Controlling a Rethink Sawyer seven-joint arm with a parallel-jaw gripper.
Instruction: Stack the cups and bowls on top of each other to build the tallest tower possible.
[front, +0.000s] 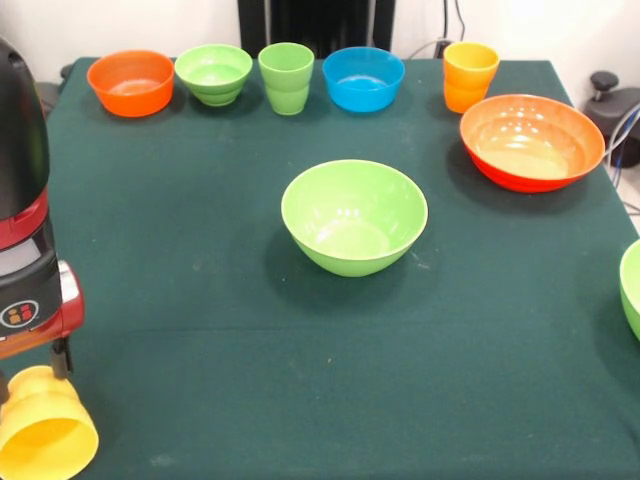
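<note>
Yellow glossy plastic cup with a stepped waist (47, 428) sits at about 8 o'clock of the frame, tipped so its open mouth faces the camera, right under the red and black arm's gripper (35, 380). A dark finger touches the cup's base end on each side, pinching the cup.

Green cloth-covered table (200, 330) holds the rest. Large light green plastic bowl (354, 215) at centre, upright. Large orange-red plastic bowl (532, 140) at 2 o'clock. Along 12 o'clock, a row: small orange bowl (131, 82), small light green bowl (214, 73), light green cup (286, 77), small blue bowl (363, 78), orange-yellow cup (470, 75). Another light green bowl (632, 288) is cut off at 3 o'clock.

Handling, as judged: everything looks light, stiff, thin-walled and slick — not fragile, but easy to slip or skid. Cups are best taken across the waist step or over the rim wall. Bowls likely need a rim pinch, one finger inside. Nothing is stacked yet.
</note>
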